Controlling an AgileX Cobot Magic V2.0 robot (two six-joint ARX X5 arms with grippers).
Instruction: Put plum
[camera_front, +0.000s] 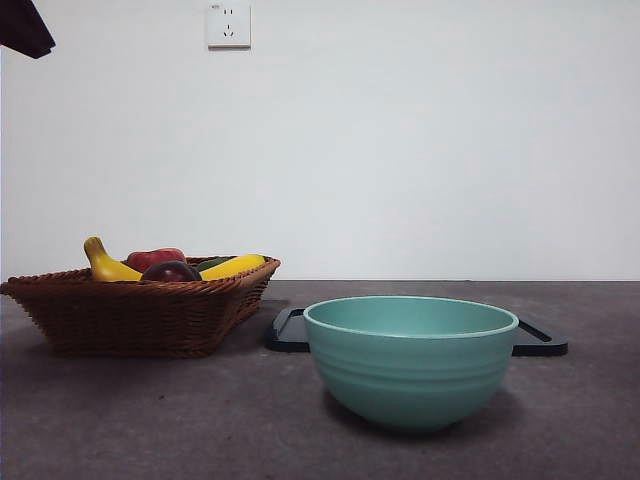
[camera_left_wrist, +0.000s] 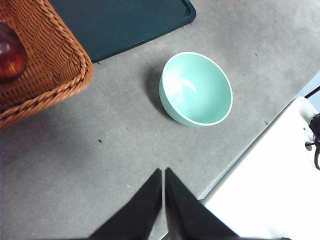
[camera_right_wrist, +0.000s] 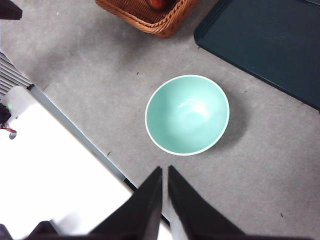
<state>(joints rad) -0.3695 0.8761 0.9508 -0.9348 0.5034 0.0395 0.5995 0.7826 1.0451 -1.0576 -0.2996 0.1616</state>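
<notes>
Plum (camera_front: 171, 271) lies in the basket (camera_front: 140, 310) among other fruit, so we risk grabbing the red one (camera_front: 153, 258); both tools, left (camera_left_wrist: 163, 172) and right (camera_right_wrist: 165, 171), hang closed, high above the worktop (camera_front: 150, 420).

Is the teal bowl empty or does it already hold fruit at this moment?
Empty. Both wrist views show the round teal bowl with a bare interior; the dark maroon plum sits in the brown wicker basket.
</notes>
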